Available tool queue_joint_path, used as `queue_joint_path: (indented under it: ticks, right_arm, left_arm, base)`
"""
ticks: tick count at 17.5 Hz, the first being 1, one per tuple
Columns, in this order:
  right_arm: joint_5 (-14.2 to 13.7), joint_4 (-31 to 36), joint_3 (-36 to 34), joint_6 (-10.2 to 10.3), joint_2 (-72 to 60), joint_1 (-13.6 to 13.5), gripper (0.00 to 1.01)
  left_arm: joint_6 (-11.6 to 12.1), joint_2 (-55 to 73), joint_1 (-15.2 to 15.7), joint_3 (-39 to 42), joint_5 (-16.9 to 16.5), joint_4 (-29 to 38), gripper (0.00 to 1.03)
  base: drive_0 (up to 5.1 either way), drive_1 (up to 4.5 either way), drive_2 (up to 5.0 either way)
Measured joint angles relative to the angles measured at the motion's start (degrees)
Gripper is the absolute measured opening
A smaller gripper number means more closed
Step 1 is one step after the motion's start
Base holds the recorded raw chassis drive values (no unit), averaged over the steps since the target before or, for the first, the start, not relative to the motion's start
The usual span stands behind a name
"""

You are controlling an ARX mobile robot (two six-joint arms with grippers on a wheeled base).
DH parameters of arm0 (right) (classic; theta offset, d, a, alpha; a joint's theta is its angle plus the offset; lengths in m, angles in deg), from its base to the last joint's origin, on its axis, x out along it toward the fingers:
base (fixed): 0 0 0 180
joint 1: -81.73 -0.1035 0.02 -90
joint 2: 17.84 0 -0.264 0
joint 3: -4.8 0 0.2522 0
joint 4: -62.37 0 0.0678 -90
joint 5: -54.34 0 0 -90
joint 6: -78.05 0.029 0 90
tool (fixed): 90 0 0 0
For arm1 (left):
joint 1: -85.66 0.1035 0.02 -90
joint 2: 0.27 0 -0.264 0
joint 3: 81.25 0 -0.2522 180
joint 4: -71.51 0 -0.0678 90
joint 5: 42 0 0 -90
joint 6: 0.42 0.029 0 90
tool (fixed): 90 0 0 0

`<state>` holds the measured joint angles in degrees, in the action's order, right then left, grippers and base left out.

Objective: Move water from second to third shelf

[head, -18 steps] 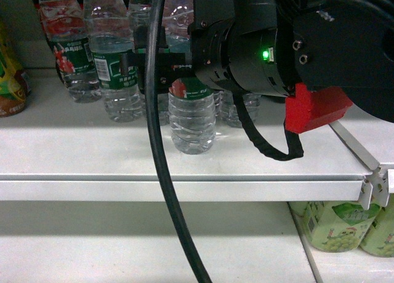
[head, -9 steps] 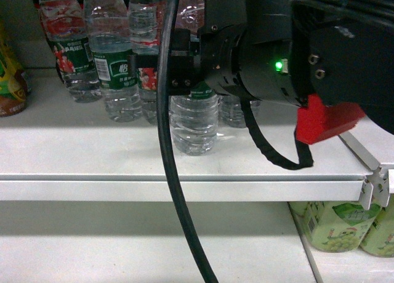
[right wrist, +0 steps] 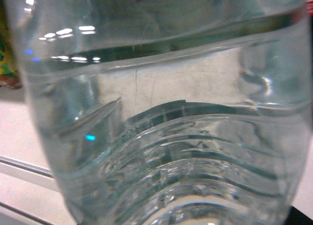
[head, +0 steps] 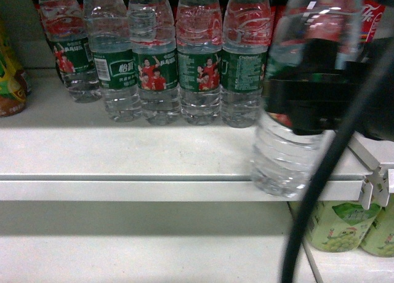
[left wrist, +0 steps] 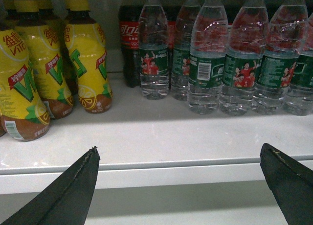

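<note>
While right pincer (head: 308,107) grips one water bottle (head: 289,154), left pincer (left wrist: 178,186) gapes; six bottles (head: 200,67) shelved.

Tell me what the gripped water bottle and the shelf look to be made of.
Water bottle: clear thin plastic, glossy; ribbed walls show the shelf through them, and highlights glint on it in the right wrist view. Shelf: probably painted sheet metal, matte white, with a folded front lip.

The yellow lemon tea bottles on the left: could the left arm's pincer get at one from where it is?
Probably yes. The left pincer is open, and bare shelf lies between it and the nearest lemon tea bottle.
</note>
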<state>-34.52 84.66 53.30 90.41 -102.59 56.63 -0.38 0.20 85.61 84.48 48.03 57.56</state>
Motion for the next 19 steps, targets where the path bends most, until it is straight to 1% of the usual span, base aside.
queue_joint_path:
  ticks: [1, 3, 4, 5, 6, 8, 11, 13, 15, 16, 19]
  right_arm:
    - [-0.2, -0.1, -3.3, -0.4, 3.7, 1.6, 0.42]
    - [0.3, -3.5, -8.2, -0.9, 10.9, 4.2, 0.41]
    - [0.5, -5.1, -10.2, -1.6, 14.8, 5.5, 0.41]
    - [0.5, -6.5, -11.3, -2.2, 18.1, 6.8, 0.41]
    - [0.4, -7.6, -12.3, -2.9, 21.9, 8.7, 0.41]
    - [0.3, -10.4, -13.6, -3.0, 29.2, 11.8, 0.41]
    - [-1.0, -17.0, -15.3, -4.0, 38.9, 13.9, 0.41]
    - [-1.5, -21.0, -15.6, -4.3, 43.9, 15.9, 0.41]
    - [-3.0, -23.5, -15.8, -4.5, 48.0, 17.8, 0.41]
    - [-3.6, -24.0, -16.0, -4.6, 49.0, 18.2, 0.41]
    - [-4.0, -24.9, -16.8, -5.0, 50.4, 19.6, 0.41]
  left_arm:
    - [0.0, 0.0, 0.0, 0.0, 0.0, 0.0, 0.98]
    - [0.0, 0.0, 0.0, 0.0, 0.0, 0.0, 0.98]
    - [0.0, 0.0, 0.0, 0.0, 0.0, 0.0, 0.98]
    - [0.0, 0.0, 0.0, 0.0, 0.0, 0.0, 0.98]
    - [0.0, 0.0, 0.0, 0.0, 0.0, 0.0, 0.98]
    - [0.0, 0.0, 0.0, 0.0, 0.0, 0.0, 0.98]
    - [0.0, 0.0, 0.0, 0.0, 0.0, 0.0, 0.98]
    - [0.0, 0.0, 0.0, 0.0, 0.0, 0.0, 0.98]
    - [0.0, 0.0, 0.0, 0.0, 0.0, 0.0, 0.98]
    - [0.0, 0.0, 0.0, 0.0, 0.0, 0.0, 0.98]
    - [0.0, 0.0, 0.0, 0.0, 0.0, 0.0, 0.98]
  base:
    - [0.0, 0.0, 0.0]
    - [0.0, 0.0, 0.0]
    - [0.0, 0.0, 0.0]
    - [0.0, 0.0, 0.0]
    - [0.0, 0.0, 0.0]
    - [0.0, 0.0, 0.0]
    - [0.0, 0.0, 0.0]
    - [0.0, 0.0, 0.0]
    - [0.0, 0.0, 0.0]
    - [0.0, 0.0, 0.0]
    - [0.0, 0.0, 0.0]
